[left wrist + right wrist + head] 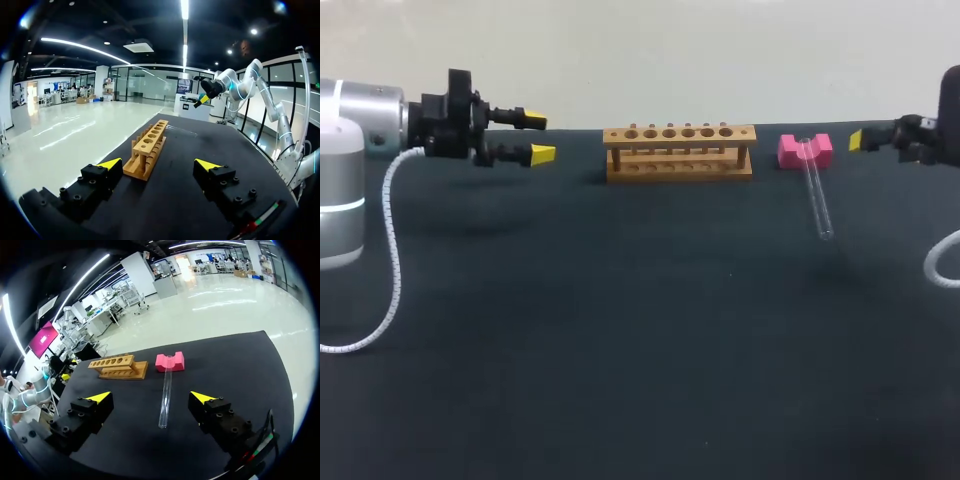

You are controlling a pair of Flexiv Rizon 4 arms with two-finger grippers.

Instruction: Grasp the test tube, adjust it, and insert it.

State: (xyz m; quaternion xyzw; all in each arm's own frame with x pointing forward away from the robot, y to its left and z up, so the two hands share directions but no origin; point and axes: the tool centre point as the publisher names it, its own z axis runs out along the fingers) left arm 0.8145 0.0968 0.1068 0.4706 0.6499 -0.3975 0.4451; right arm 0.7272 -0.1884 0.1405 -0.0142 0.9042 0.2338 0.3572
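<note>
On the dark surface (620,350), a test tube (817,197) rests one end on a pink block (790,152) near the wooden rack (679,152); left jaws and right jaws stand wide, empty.

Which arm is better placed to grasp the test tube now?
Right. The open right hand faces the test tube, lying just ahead; the left hand sits beyond the rack, farther from the tube.
</note>
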